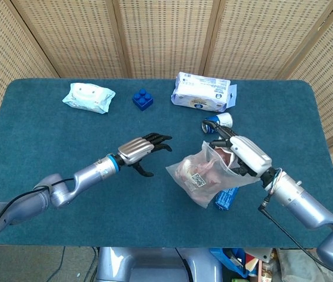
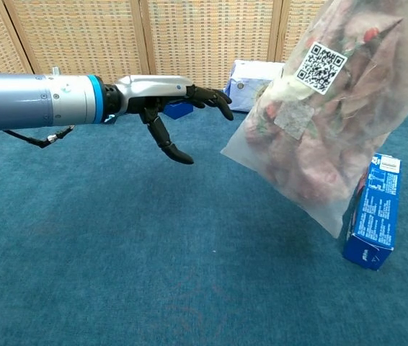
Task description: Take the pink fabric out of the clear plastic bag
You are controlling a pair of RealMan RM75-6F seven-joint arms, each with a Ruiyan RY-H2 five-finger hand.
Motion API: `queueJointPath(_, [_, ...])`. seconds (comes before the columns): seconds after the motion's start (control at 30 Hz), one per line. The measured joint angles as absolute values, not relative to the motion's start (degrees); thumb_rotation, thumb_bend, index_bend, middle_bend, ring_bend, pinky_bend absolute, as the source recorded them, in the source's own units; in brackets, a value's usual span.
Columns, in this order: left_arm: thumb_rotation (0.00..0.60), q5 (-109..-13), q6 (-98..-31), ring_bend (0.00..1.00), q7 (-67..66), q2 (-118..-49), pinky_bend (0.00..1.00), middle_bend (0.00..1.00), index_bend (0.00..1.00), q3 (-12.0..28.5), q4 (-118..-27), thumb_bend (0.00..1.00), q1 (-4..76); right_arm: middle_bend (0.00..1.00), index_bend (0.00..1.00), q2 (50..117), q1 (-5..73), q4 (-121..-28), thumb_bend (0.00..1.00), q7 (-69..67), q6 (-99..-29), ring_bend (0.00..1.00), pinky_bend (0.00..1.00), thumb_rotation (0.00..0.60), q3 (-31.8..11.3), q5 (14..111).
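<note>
**Closing in on the held bag**

Holding the clear plastic bag (image 1: 205,179) aloft by its open upper end with the right hand (image 1: 246,154), fingers clamped on the film, toward 4 o'clock of the table (image 1: 31,135). Carrying the pink fabric (image 2: 312,144) inside, bunched behind the QR label (image 2: 318,68), none of it out yet. Reaching with the left hand (image 1: 140,149) from 9 o'clock of the bag, fingers apart and empty, tips near the film but not touching.

Judging the step as the approach before the pull. Calling next for steering the left fingertips to the bag's low closed end, at 9 o'clock of the bundle.

Leaving the blue box (image 2: 372,210) standing just beside the bag's low corner.
</note>
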State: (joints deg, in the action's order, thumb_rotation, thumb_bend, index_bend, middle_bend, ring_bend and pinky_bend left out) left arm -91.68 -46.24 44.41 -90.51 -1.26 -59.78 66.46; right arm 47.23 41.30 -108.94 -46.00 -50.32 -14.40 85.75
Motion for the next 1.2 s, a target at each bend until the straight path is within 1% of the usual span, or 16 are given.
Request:
queueJointPath(0.2, [0.6,-90.8,-43.6,0.0,45.9,-90.3,0.0,0.0,0.3,0.1,-61.5,0.22,68.0,0.0,0.75,47.7,41.5,-109.1,0.63,-45.0,-50.1,0.0,0.0,0.6,-14.2,85.2])
queueJointPath(0.27, [0.6,-90.8,-42.6,0.0,46.1,-90.2,0.0,0.0,0.32,0.1,-62.1,0.24,68.5,0.0,0.75,47.8,41.6,-109.0,0.63,-44.8,-50.0,0.0,0.0,0.6,-14.2,84.8])
queueJointPath(0.33, [0.6,-90.8,-41.8,0.0,46.2,-90.1,0.0,0.0,0.32,0.2,-62.7,0.27,69.0,0.0,0.75,47.9,41.6,-109.0,0.63,-44.7,-49.9,0.0,0.0,0.6,-14.3,84.6])
queueJointPath(0.47, [0.6,-90.3,-40.6,0.0,45.1,-90.3,0.0,0.0,0.32,0.7,-62.8,0.29,69.5,0.0,0.75,48.1,41.7,-109.0,0.63,-44.4,-49.8,0.0,0.0,0.6,-14.2,84.3])
queueJointPath(0.6, [0.6,-89.7,-39.8,0.0,44.4,-90.8,0.0,0.0,0.32,1.1,-62.8,0.35,69.7,0.0,0.75,48.2,41.7,-109.1,0.63,-44.2,-49.8,0.0,0.0,0.6,-14.2,84.2])
queueJointPath(1.0, [0.6,-89.0,-38.4,0.0,44.9,-92.3,0.0,0.0,0.33,1.7,-62.2,0.37,69.9,0.0,0.75,48.4,41.9,-109.5,0.63,-43.9,-49.8,0.0,0.0,0.6,-14.3,84.0])
queueJointPath(1.07, [0.6,-89.1,-38.2,0.0,45.3,-92.5,0.0,0.0,0.35,1.7,-62.2,0.37,70.0,0.0,0.75,48.4,41.9,-109.5,0.63,-43.9,-49.8,0.0,0.0,0.6,-14.3,84.0])
queueJointPath(1.2, [0.6,-89.2,-38.1,0.0,45.6,-93.0,0.0,0.0,0.4,1.9,-62.0,0.41,70.2,0.0,0.75,48.5,42.0,-109.6,0.63,-43.7,-49.8,0.0,0.0,0.6,-14.4,83.9])
